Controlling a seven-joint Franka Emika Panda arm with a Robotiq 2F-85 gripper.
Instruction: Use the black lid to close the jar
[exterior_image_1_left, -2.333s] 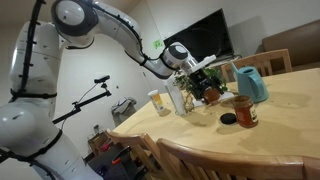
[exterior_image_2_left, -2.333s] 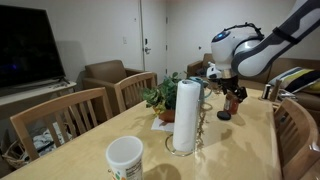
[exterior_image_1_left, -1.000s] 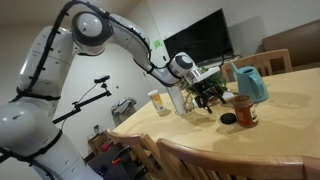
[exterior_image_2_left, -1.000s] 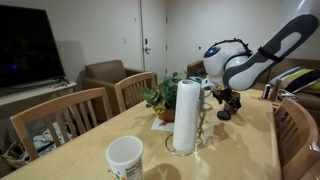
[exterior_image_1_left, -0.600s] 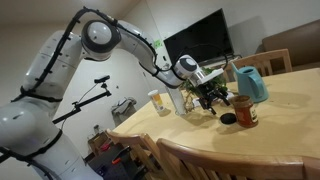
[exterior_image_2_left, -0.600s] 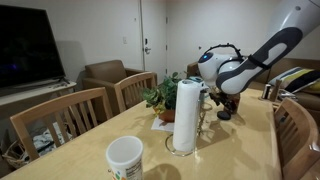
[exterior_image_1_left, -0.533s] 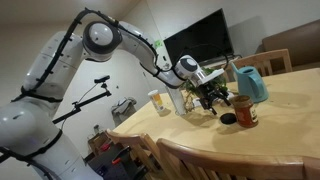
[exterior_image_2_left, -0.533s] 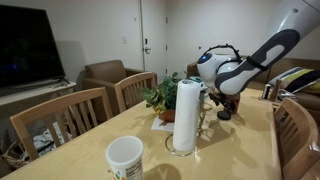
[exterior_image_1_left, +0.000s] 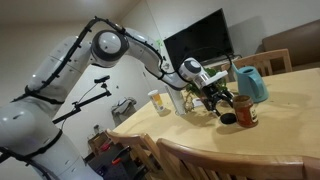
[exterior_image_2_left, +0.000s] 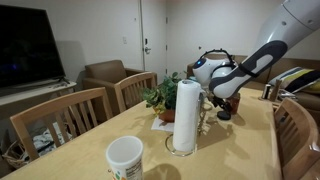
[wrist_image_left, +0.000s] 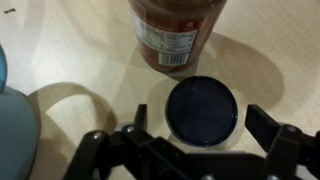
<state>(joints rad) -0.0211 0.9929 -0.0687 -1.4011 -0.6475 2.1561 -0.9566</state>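
On the tabletop (wrist_image_left: 80, 55), black lid (wrist_image_left: 201, 108) just beside jar (wrist_image_left: 175, 30), tool (wrist_image_left: 200, 118) released, hovering over lid.

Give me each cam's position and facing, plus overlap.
Exterior view: beside the robot's base, facing across the table toward the TV; whole arm and tool show.
Exterior view: low at the table's end, facing past the paper towels toward the tool; forearm shows.
Wrist view: straight down on lid and jar; open tool straddles the lid.
Shared: jar and lid also show in an exterior view.
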